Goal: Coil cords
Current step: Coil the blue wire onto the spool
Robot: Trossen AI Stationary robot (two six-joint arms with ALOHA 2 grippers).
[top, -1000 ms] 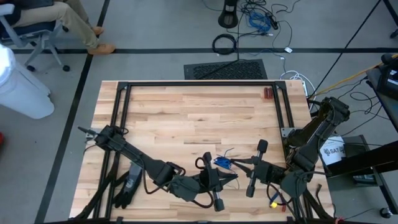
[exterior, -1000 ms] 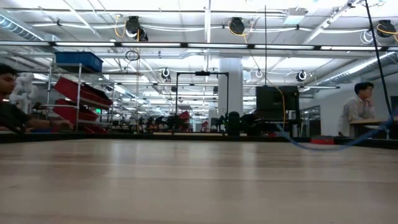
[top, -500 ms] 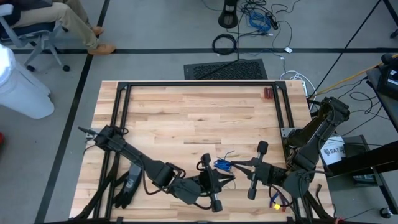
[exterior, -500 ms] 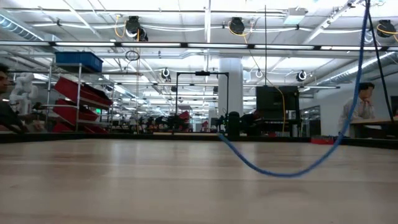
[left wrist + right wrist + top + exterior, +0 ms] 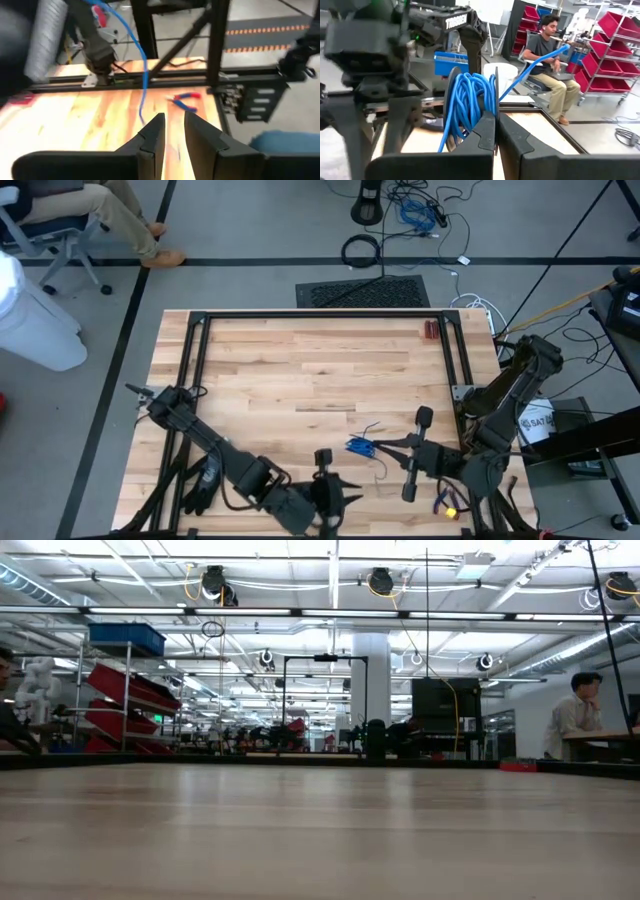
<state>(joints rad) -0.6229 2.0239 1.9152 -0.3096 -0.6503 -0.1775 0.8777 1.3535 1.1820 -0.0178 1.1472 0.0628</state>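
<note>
Clenching the blue cords (image 5: 360,445) near the table's (image 5: 300,370) front edge, right pincer (image 5: 378,446); left pincer (image 5: 352,501) released.

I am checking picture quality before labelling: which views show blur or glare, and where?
Left wrist view: background and blue cord are smeared. Right wrist view: the other arm is blurred; the cord coil at the right gripper is sharp. Low view: bright ceiling lights glare.

Left gripper (image 5: 347,501) well above the table, toward its near edge, fingers parted by a narrow gap; right gripper (image 5: 383,444) near its right, fingers pressed together.
</note>
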